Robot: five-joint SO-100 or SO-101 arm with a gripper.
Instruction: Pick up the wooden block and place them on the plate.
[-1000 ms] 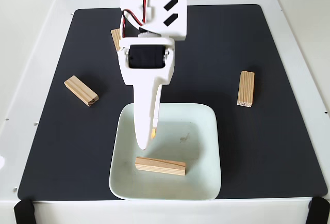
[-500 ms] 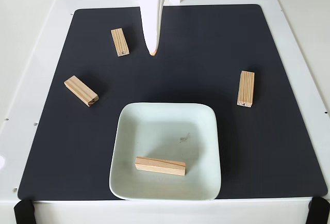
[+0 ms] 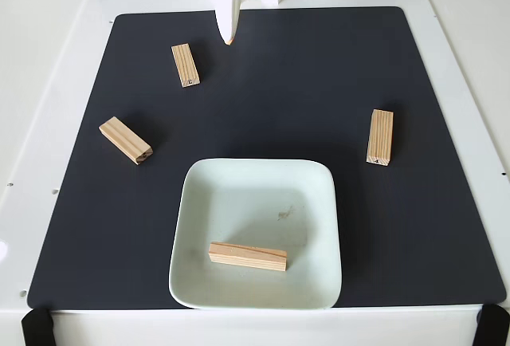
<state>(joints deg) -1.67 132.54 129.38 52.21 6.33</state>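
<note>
While one wooden block (image 3: 248, 256) lies on the plate (image 3: 319, 202), the gripper (image 3: 229, 40), jaws seemingly together, hangs upper centre; nearest block (image 3: 185, 64) just left, long axis near-vertical.

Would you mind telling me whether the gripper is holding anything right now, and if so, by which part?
Nothing is held. The gripper hangs bare at the mat's far edge, apart from every block; the nearest block lies untouched on the mat.

White arm at top edge, jaws (image 3: 229, 37) pointing down, seemingly closed
</note>
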